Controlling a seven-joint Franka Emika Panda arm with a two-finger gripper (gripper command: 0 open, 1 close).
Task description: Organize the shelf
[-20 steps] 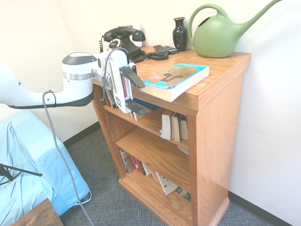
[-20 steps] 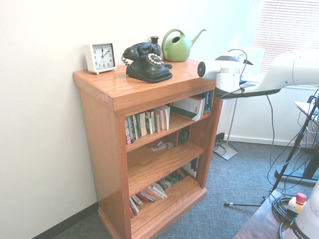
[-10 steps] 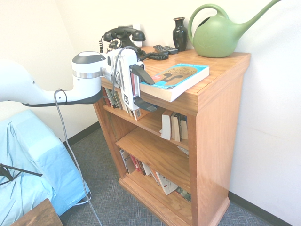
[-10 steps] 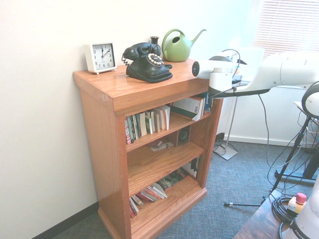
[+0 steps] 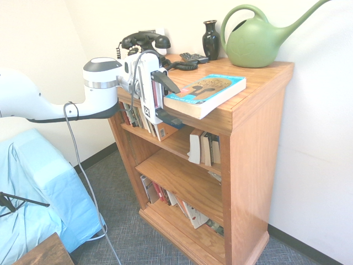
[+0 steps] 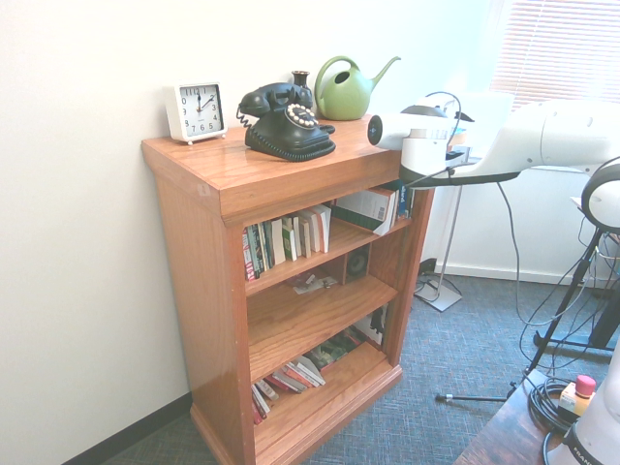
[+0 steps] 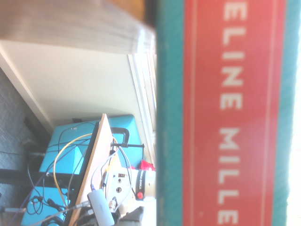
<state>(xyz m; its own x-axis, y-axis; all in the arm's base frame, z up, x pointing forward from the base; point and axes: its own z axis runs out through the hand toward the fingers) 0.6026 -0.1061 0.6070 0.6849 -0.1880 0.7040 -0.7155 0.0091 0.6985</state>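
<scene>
claw sits at the front edge of the shelf top, pointing roughly level at the spine of a teal book that lies flat and overhangs that edge. jaws are spread wide, one finger above the book's level, one below, nothing gripped. in the wrist view the book spine fills the right half of the frame, red band with white letters, very close.

the shelf stands on the carpet against the white wall, oak, three open tiers. looks heavy and rigid, won't shift under a push. nothing to grab on the shelf itself, so the handling is really its contents.

the teal book looks like a thick paperback, moderately light, cover a bit slick, pages will flex if pinched at one corner. best hold is probably across the thickness at the overhanging spine edge, near the middle so it doesn't droop.

just below the claw, leaning books on the upper tier, more upright ones further right. bottom tier has slumped books.

further back on the top: black rotary phone, dark vase, green watering can. the vase looks breakable, so keep swings low. second exterior view also shows a white clock at the far end.
</scene>
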